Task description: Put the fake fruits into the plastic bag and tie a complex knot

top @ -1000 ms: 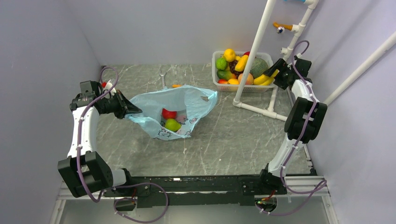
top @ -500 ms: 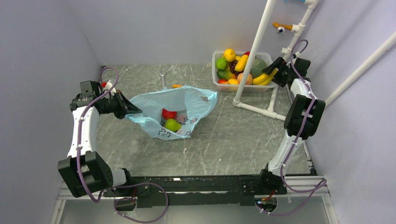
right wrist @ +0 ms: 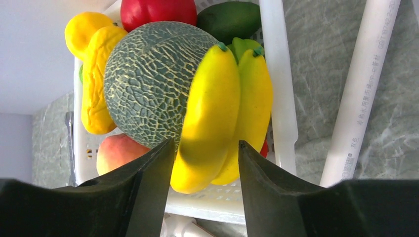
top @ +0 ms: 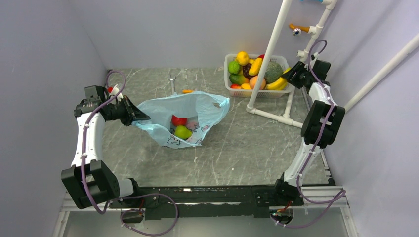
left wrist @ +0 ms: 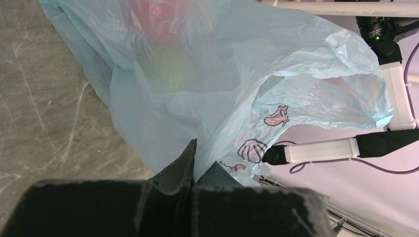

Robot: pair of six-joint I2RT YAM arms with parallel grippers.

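The light-blue plastic bag lies open on the table with a red fruit and a green fruit inside. My left gripper is shut on the bag's left edge; the wrist view shows the film pinched in the left gripper. My right gripper is open at the basket's right end. In its wrist view the yellow bananas lie against the green melon, their tip between the spread fingers of the right gripper. No knot shows.
The white mesh basket at the back holds several more fruits, among them a lemon and a peach. A white pipe frame stands in front of the basket, its tubes close beside my right gripper. Side walls close in.
My right wrist has shifted slightly toward the back wall, and the bananas still rest at the basket's right end. The left arm and the bag have not moved.
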